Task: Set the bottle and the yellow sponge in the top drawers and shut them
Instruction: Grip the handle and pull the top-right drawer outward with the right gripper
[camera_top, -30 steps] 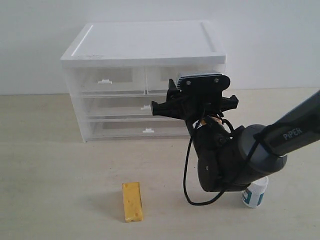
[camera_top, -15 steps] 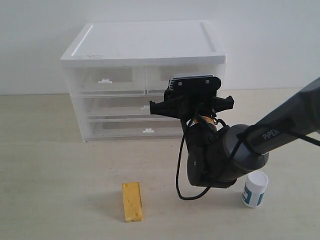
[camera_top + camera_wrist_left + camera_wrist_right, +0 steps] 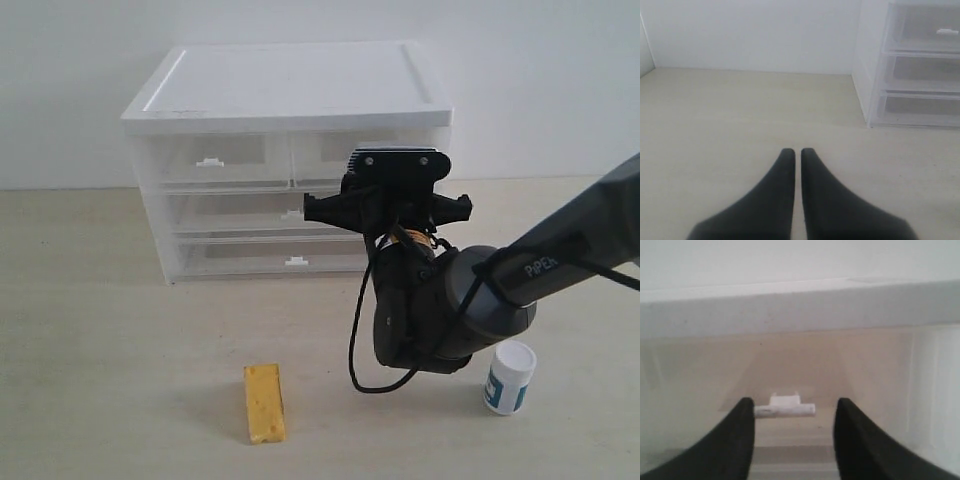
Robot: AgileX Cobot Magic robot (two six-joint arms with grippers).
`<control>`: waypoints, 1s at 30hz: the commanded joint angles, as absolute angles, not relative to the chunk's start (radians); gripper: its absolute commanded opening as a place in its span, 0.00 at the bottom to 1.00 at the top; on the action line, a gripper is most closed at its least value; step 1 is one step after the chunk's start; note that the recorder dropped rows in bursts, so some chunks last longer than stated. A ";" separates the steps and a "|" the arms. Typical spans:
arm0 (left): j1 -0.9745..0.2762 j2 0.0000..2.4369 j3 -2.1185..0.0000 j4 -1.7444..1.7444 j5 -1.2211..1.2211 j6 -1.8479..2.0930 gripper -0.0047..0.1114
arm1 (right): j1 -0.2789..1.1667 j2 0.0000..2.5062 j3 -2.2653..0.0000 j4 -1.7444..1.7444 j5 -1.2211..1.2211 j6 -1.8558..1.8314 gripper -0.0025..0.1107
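**A:** Where is the right gripper point(image 3: 794, 405) relative to the drawer?

**B:** It is squarely in front of the right-hand top drawer point(image 3: 325, 150), which is shut. Its jaws are apart and nothing is clamped. The drawer's handle tab point(image 3: 785, 409) sits between the two fingers and straight ahead.

**A:** How does the tab lie?

**B:** Its long axis runs across from one finger toward the other. One end looks to be at a fingertip, with a gap showing at the other. I judge that closing would pinch it end to end, and the pull then goes straight back from the cabinet point(image 3: 290, 80).

**A:** And the left gripper point(image 3: 797, 152)?

**B:** It is closed on nothing, well above bare table point(image 3: 100, 350). The cabinet's front is off to one side of it.

**A:** Where are the things to stow?

**B:** Both are toward the table's near edge, well apart from the cabinet at the far edge. The yellow sponge point(image 3: 265, 403) lies flat with its length pointing at the cabinet. The bottle point(image 3: 510, 378) stands upright near the right arm's body, so that arm is the closer one for it.
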State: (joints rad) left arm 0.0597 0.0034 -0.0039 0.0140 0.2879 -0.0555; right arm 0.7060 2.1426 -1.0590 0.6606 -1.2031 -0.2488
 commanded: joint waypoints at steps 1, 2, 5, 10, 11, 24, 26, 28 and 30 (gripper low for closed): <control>0.062 0.000 0.000 0.007 0.285 -0.052 0.08 | 0.678 2.142 -1.079 0.645 -1.221 -0.236 0.11; 0.062 0.000 0.000 0.007 0.285 -0.052 0.08 | 0.678 2.142 -1.079 0.645 -1.221 -0.236 0.02; 0.062 0.000 0.000 0.007 0.285 -0.052 0.08 | 0.678 2.142 -1.079 0.645 -1.221 -0.234 0.02; 0.062 0.000 0.000 0.007 0.285 -0.052 0.08 | 0.698 2.142 -1.079 0.650 -1.221 -0.271 0.02; 0.062 0.000 0.000 0.007 0.285 -0.052 0.08 | 0.703 2.142 -1.079 0.650 -1.221 -0.289 0.02; 0.062 0.000 0.000 0.007 0.285 -0.052 0.08 | 0.836 2.022 -0.915 0.791 -1.221 -0.388 0.02; 0.062 0.000 0.000 0.007 0.285 -0.052 0.08 | 0.848 1.999 -0.885 0.806 -1.221 -0.388 0.02; 0.062 0.000 0.000 0.007 0.285 -0.052 0.08 | 0.861 1.971 -0.847 0.808 -1.221 -0.388 0.02; 0.062 0.000 0.000 0.007 0.285 -0.052 0.08 | 0.879 1.945 -0.811 0.813 -1.221 -0.388 0.02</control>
